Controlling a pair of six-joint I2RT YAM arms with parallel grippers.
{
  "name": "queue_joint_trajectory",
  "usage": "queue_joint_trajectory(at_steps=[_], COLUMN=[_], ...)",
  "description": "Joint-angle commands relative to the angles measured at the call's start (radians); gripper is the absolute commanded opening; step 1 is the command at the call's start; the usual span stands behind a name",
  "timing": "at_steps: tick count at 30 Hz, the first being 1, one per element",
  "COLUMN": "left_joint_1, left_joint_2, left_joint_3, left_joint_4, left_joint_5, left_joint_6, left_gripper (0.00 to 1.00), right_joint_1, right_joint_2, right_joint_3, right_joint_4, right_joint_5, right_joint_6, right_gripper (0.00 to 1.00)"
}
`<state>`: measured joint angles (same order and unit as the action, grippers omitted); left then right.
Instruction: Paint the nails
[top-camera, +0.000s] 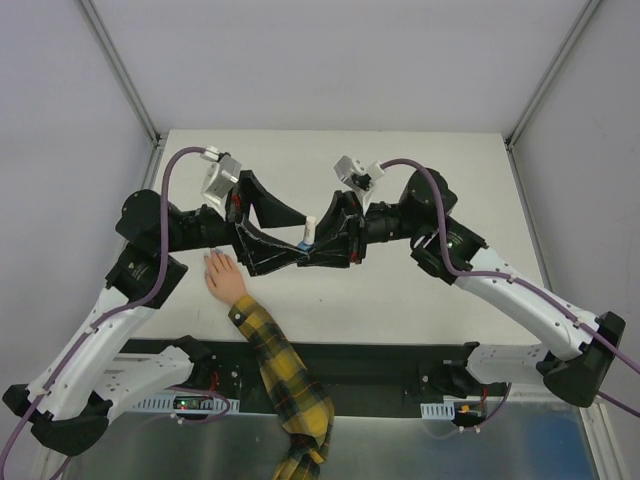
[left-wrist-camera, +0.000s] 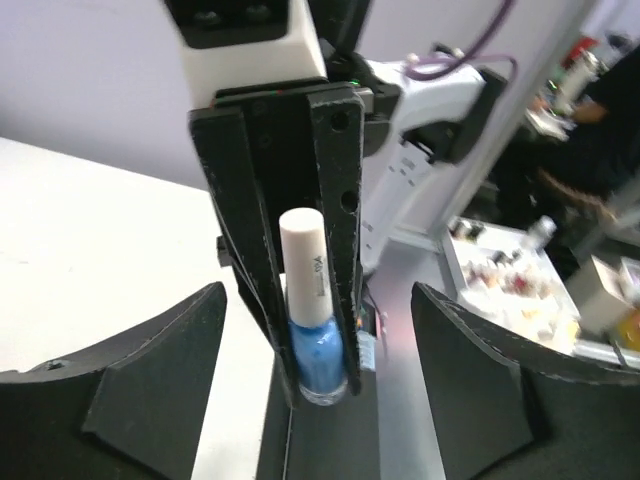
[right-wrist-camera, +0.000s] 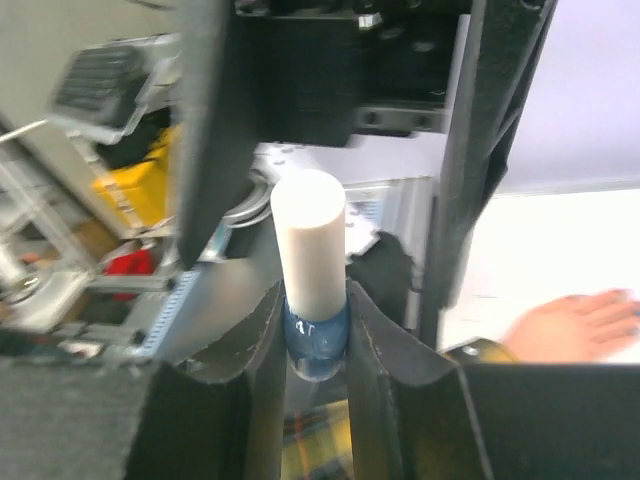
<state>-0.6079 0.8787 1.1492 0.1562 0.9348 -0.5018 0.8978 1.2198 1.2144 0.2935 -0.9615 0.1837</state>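
Observation:
A blue nail polish bottle (top-camera: 306, 242) with a white cap (top-camera: 311, 224) is held above the table's middle. My right gripper (right-wrist-camera: 316, 300) is shut on its blue glass body (right-wrist-camera: 316, 335). My left gripper (left-wrist-camera: 318, 320) is open, its fingers (left-wrist-camera: 150, 380) spread wide on either side of the bottle (left-wrist-camera: 320, 350) without touching it. The peach-skinned hand (top-camera: 224, 275) with the yellow-and-black plaid sleeve (top-camera: 280, 375) lies flat on the table, left of and nearer than the bottle. It also shows in the right wrist view (right-wrist-camera: 580, 325). The nails are too small to make out.
The white table (top-camera: 450, 170) has a black strip (top-camera: 390, 360) along its near edge, where the sleeve crosses. Frame posts (top-camera: 120, 70) stand at the back corners. A side table with small clutter (left-wrist-camera: 510, 280) shows beyond the table.

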Motion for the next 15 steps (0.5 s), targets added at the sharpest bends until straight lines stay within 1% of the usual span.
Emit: queue_joint_trajectory(at_steps=[1, 2, 3, 4, 6, 7, 8, 9, 11, 15], left_joint_1=[0.002, 0.002, 0.002, 0.002, 0.002, 0.002, 0.002, 0.002, 0.002, 0.0], left_joint_2=[-0.079, -0.104, -0.113, -0.119, -0.13, -0.127, -0.124, -0.118, -0.092, -0.035], left_joint_3=[0.032, 0.029, 0.021, 0.017, 0.007, 0.006, 0.004, 0.006, 0.012, 0.046], left_joint_4=[-0.127, -0.127, -0.13, -0.132, -0.135, -0.138, -0.139, -0.139, -0.139, -0.138], left_joint_5=[-0.244, -0.266, -0.295, -0.353, -0.416, -0.468, -0.488, -0.502, -0.53, -0.527], left_joint_6=[0.126, 0.131, 0.132, 0.131, 0.121, 0.118, 0.114, 0.111, 0.103, 0.089], left_gripper=[0.77, 0.79, 0.8, 0.79, 0.79, 0.77, 0.77, 0.76, 0.75, 0.71], right_joint_1=[-0.007, -0.008, -0.005, -0.004, 0.013, 0.021, 0.041, 0.052, 0.082, 0.119], right_joint_2=[-0.049, -0.051, -0.049, -0.048, -0.042, -0.037, -0.029, -0.017, -0.002, 0.027], right_joint_3=[0.109, 0.131, 0.137, 0.143, 0.175, 0.191, 0.226, 0.244, 0.276, 0.345], right_joint_4=[-0.277, -0.316, -0.339, -0.376, -0.416, -0.466, -0.491, -0.542, -0.574, -0.64], right_joint_5=[0.223, 0.315, 0.352, 0.377, 0.484, 0.518, 0.587, 0.625, 0.706, 0.791], right_joint_6=[-0.217, -0.231, -0.239, -0.253, -0.273, -0.288, -0.314, -0.329, -0.361, -0.394], right_gripper=[0.0, 0.0, 0.0, 0.0, 0.0, 0.0, 0.0, 0.0, 0.0, 0.0])
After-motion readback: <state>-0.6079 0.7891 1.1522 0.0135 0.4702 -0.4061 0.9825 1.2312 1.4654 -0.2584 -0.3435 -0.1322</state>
